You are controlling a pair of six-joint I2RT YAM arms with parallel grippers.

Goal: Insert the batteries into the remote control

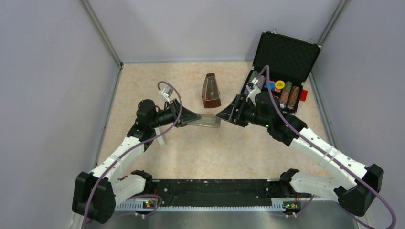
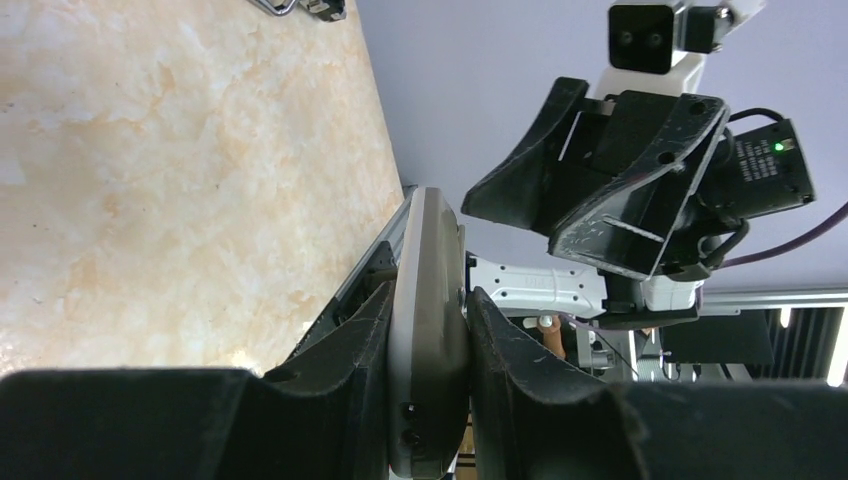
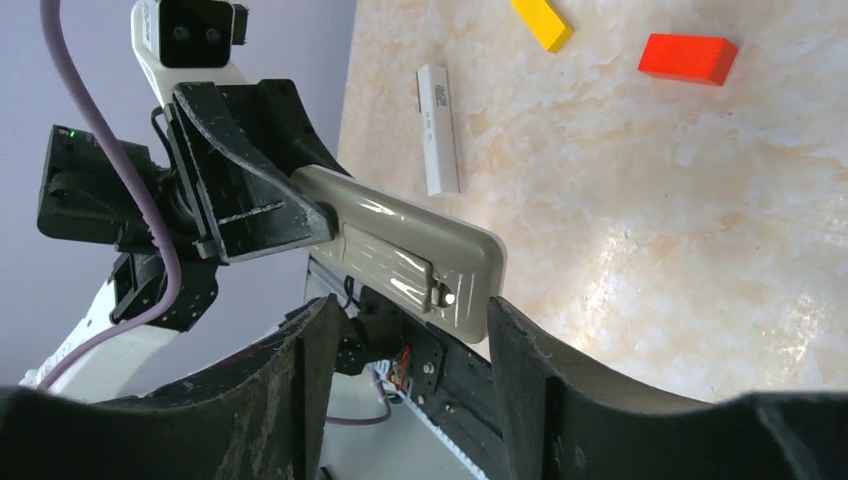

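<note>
**Hidden or unclear.** The batteries cannot be made out in any view. The remote control (image 3: 410,255) shows a closed panel on its back, and what lies under it is hidden. The near end of the remote is buried between the left fingers (image 2: 375,330) and cut off by the frame edge in the left wrist view. From overhead, a small red-orange patch sits just behind the remote, too small to identify. The contents of the far case (image 1: 285,50) read only as coloured round shapes, partly screened by the right arm.

**Tools.**
- The left gripper (image 2: 428,310) is closed part-way on the remote, with both pads pressed flat against its broad faces. It holds the remote clear of the table (image 1: 191,157), over the middle, with the free end pointing at the right arm.
- The right gripper (image 3: 410,310) stands with its jaws wide apart and has hold of nothing. Its fingertips are close to the remote's free end. Whether either one touches it cannot be settled.

**Further out.**
- On the table surface lie a slim white bar (image 3: 437,128), a yellow block (image 3: 541,22) and a red-orange block (image 3: 688,57), each apart from the others.
- A brown metronome (image 1: 211,90) stands upright beyond the grippers.
- The black case sits open at the far right corner with its lid raised.
</note>
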